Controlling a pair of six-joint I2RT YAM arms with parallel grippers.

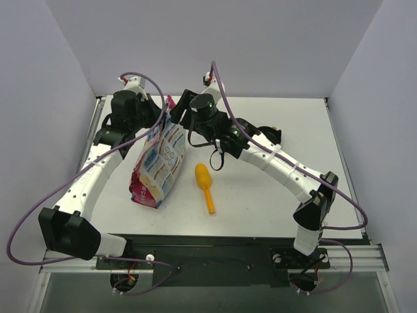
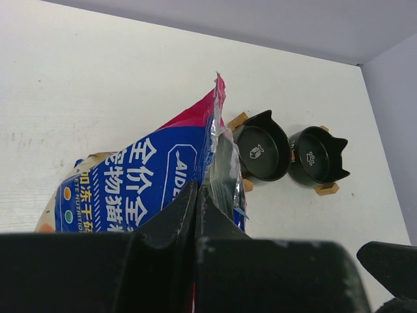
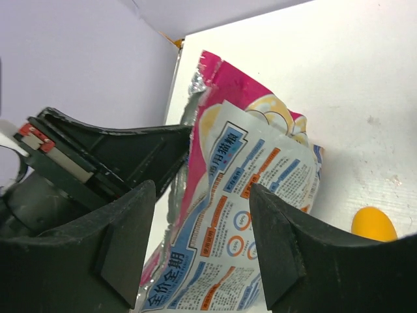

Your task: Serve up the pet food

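1. On the left half of the white table (image 1: 273, 195), the glossy magenta-edged pet-food bag (image 1: 159, 163) with white-and-blue printed panels sits propped, its top edge raised between the two arms.
2. Left gripper (image 2: 197, 195): jaws pressed together on the bag's silver-lined top edge, pinching it.
3. Right gripper (image 3: 202, 189): jaws stand apart, clasping nothing, with the bag's top just beyond them.
4. Progress, as judged: early.
   - No kibble is visible anywhere.
   - The two small black bowls with ear-shaped rims (image 2: 262, 153), side by side near the bag's top, look empty.
   - The yellow-orange plastic scoop (image 1: 205, 186) lies flat on the table just beside the bag, in neither gripper.
   - Whether the bag's mouth is open cannot be told.
5. Outstanding, as judged: open or spread the mouth, draw out food, fill the bowls.
6. Writing:
   - The blue panel carries large white Chinese characters, "全价全" among them.
   - Latin letters "AIDE" are cut off at the fold, as is a fragment reading "TE NUTRITIO".
   - The white panel's fine print is too small to read.
   - Each bowl bears a small white mark inside, one apparently a paw print.
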